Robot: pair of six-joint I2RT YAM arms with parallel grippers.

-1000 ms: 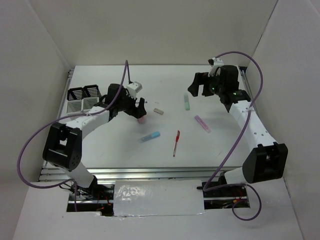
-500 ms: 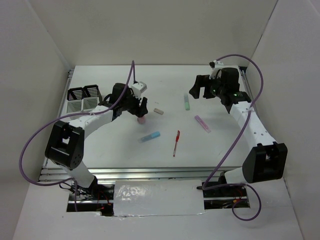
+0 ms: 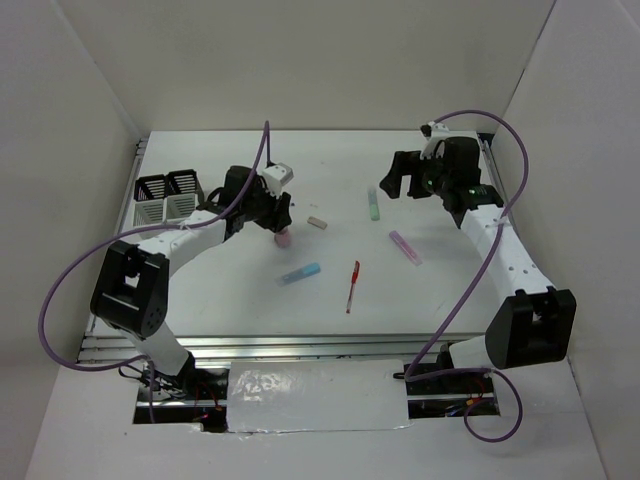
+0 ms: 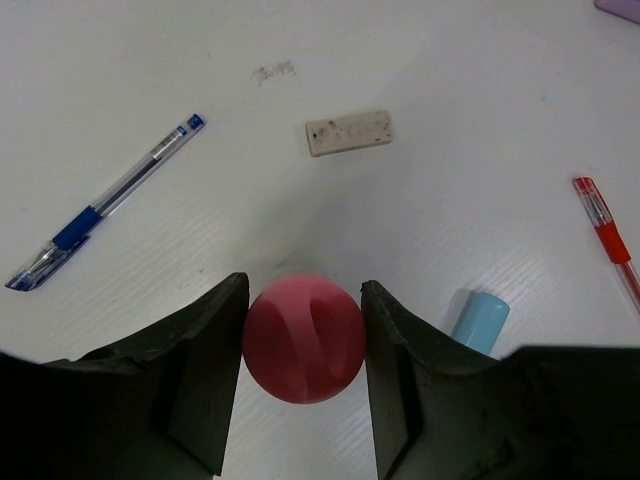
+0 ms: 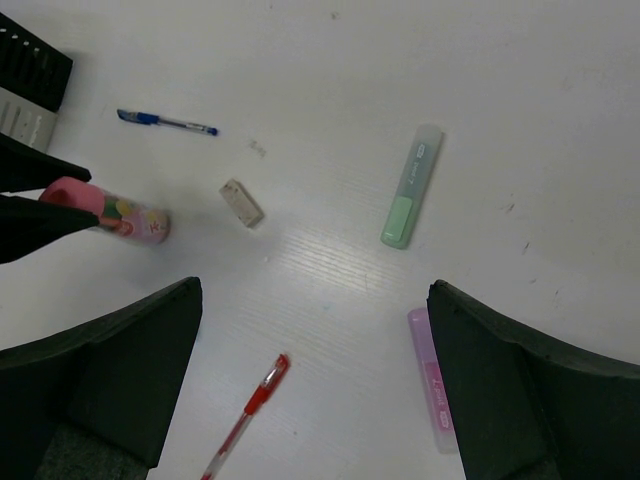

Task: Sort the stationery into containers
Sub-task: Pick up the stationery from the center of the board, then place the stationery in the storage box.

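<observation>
Bins [image 3: 165,197] stand by the desk's left edge in the top view. Mid-desk, the left gripper [image 3: 280,224] is clamped on a pink-capped stick [image 3: 283,240]. In the left wrist view, the fingers squeeze the round cap squarely, so a slow, level carry to the bins looks safest. In the right wrist view, the right gripper [image 5: 315,300] hangs spread apart over the pale-green marker [image 5: 410,186], holding nothing.
</observation>
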